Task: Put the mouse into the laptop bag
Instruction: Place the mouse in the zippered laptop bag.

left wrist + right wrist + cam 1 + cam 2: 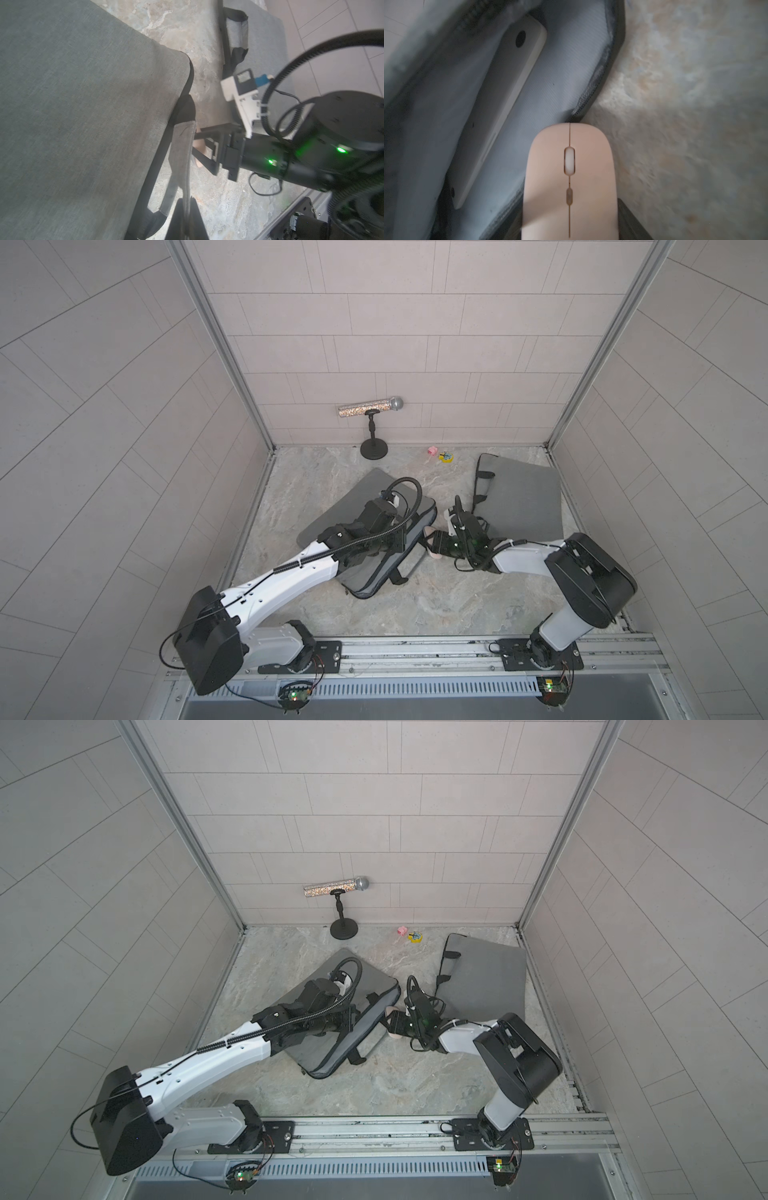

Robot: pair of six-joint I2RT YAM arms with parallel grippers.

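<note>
smooth pink mouse (569, 176) at padded laptop bag (566, 72)

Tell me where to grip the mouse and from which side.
Grip the mouse across its two long sides, at the rear half, coming from behind its tail, as the right gripper does. It is flat and slim, and this leaves its rounded nose free to enter the open laptop bag.

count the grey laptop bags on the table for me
2. The open bag lies mid-table under the left arm. The other bag lies flat at the back right, near the wall. None look hidden.
</note>
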